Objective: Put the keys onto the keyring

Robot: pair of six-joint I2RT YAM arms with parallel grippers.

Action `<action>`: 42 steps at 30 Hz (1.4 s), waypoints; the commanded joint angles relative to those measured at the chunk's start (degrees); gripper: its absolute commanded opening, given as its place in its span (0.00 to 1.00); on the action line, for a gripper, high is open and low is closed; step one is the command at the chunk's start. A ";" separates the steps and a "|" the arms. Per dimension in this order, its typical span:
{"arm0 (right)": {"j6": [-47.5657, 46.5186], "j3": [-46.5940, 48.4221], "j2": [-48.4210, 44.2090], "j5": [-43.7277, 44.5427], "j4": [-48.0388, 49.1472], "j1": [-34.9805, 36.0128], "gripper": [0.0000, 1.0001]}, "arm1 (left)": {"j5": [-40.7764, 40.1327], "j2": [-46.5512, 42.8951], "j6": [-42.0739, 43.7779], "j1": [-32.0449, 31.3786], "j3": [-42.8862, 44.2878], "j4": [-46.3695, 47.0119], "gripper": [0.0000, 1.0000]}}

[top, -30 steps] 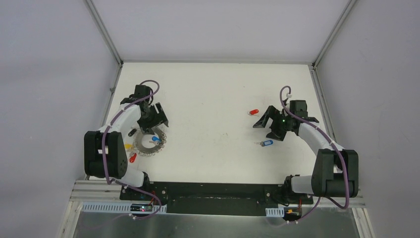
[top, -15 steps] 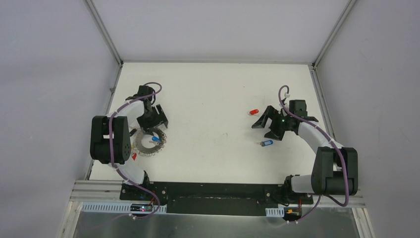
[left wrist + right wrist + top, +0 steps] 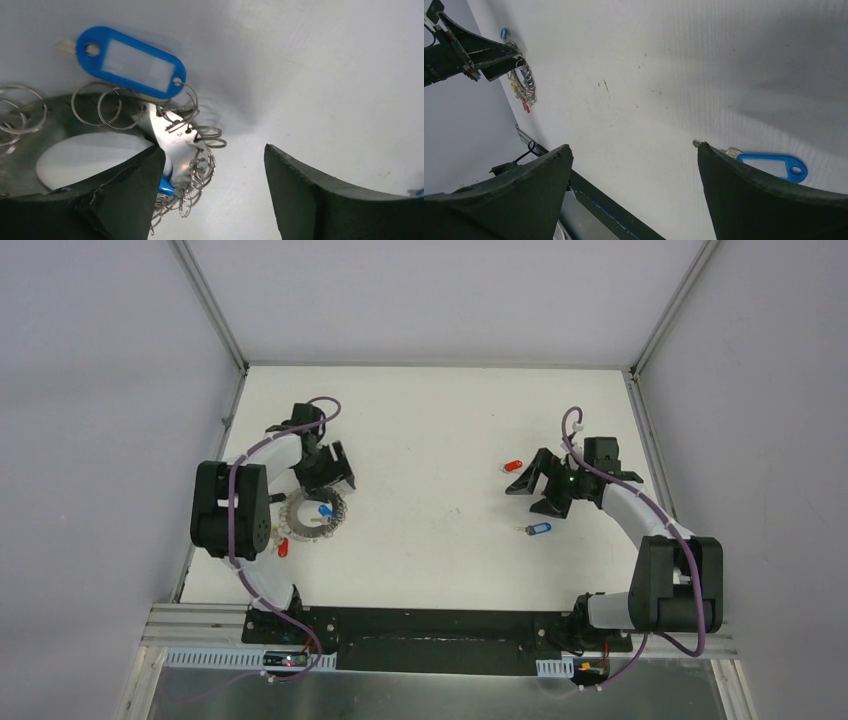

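Crowding keyring (image 3: pixel 175 145): wire loops (image 3: pixel 200 170), blue tags (image 3: pixel 131 61)

Keyring (image 3: pixel 312 517) on tabletop (image 3: pixel 440 440), left side; left pincer (image 3: pixel 214 150) at its far edge. At right: far key (image 3: pixel 514 466) behind right pincer (image 3: pixel 634 146), near key (image 3: pixel 538 529) before it.

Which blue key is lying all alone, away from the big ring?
The blue key beside the right gripper; the other blue ones are at the keyring.
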 commanded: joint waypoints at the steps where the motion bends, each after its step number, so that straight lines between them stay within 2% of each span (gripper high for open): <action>1: -0.11 3.33 0.95 -2.46 1.55 1.37 0.97 | 6.36 3.74 -4.05 -9.05 0.10 5.74 0.76; 9: -0.07 5.93 2.67 -2.12 0.24 4.01 0.98 | 7.19 5.45 -17.97 -27.73 2.53 10.91 0.76; 13: -1.14 7.84 4.22 -2.00 -1.70 5.35 0.98 | 7.81 2.91 -21.63 -32.33 4.44 14.38 0.76; 18: -2.28 9.41 5.82 -1.65 -2.64 7.82 0.98 | 6.24 -5.27 -20.97 -31.35 4.32 15.83 0.79; 21: -3.09 11.38 7.56 -0.74 -3.63 10.31 0.98 | 6.32 -10.55 -22.04 -28.43 1.47 15.77 0.80; 27: -4.90 19.81 15.03 4.60 -7.42 17.56 0.95 | 9.93 -21.07 -24.45 -20.00 -10.60 14.80 0.78; 35: -5.42 30.83 26.02 10.71 -9.20 25.78 0.87 | 0.82 -38.63 -24.70 -17.84 -23.55 4.94 0.78; 38: -5.11 33.07 29.51 10.86 -8.43 27.85 0.83 | -0.51 -40.85 -25.81 -17.74 -25.58 1.46 0.77; 42: -5.45 35.56 31.68 10.97 -8.98 30.49 0.78 | 1.85 -38.10 -27.07 -17.74 -26.52 1.03 0.76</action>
